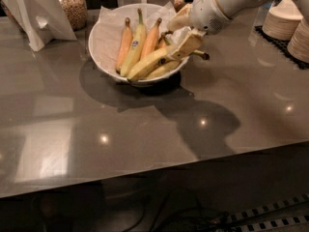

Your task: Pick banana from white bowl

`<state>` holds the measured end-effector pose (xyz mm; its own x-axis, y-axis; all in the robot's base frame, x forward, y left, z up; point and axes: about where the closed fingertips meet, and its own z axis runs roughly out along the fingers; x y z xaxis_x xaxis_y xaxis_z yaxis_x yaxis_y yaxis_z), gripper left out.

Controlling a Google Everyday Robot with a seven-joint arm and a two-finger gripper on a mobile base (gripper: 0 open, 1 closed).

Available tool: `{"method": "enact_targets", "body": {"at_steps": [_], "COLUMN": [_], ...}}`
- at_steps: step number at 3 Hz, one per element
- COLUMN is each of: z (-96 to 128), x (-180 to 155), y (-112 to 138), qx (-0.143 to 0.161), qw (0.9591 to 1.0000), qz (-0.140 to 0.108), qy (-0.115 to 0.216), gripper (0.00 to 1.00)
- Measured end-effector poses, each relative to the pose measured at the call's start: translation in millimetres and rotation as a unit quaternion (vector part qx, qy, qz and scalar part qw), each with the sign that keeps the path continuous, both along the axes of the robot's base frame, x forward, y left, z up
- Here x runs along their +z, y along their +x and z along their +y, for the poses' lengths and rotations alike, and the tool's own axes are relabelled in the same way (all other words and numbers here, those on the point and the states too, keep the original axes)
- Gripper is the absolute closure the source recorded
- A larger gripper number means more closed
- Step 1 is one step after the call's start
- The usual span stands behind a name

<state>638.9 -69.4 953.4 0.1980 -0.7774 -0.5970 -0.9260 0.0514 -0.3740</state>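
Observation:
The white bowl [104,42] stands at the back middle of the grey counter and is lined with white paper. The banana [149,62], long, curved and pale yellow with a small dark sticker, lies along the bowl's front right, its dark stem tip poking over the rim. My gripper [182,33] is at the bowl's right rim, above the banana's stem end. Its fingers are apart: the lower finger [187,44] lies over the banana and the upper finger [177,21] is over the paper. The banana rests in the bowl.
A greenish banana with a blue sticker [135,41] and two orange-tinted bananas [124,41] lie in the bowl too. A jar of grains [72,6] and a white stand [36,18] are at the back left. Stacks of paper plates [285,18] are at the back right.

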Motion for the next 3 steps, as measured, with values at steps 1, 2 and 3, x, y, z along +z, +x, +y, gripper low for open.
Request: {"method": "enact_targets", "body": {"at_steps": [1,2,3], "z": [0,0,3], "x": [-10,-18,-23], "y": [3,4,7], "qx": [0.002,0.004,0.009], "qw": [0.9999,0.9997,0.9995], "qz": [0.013,0.024,0.03], "qy": [-0.006,-0.008,-0.005], "gripper": [0.49,0.46,0.4]}}
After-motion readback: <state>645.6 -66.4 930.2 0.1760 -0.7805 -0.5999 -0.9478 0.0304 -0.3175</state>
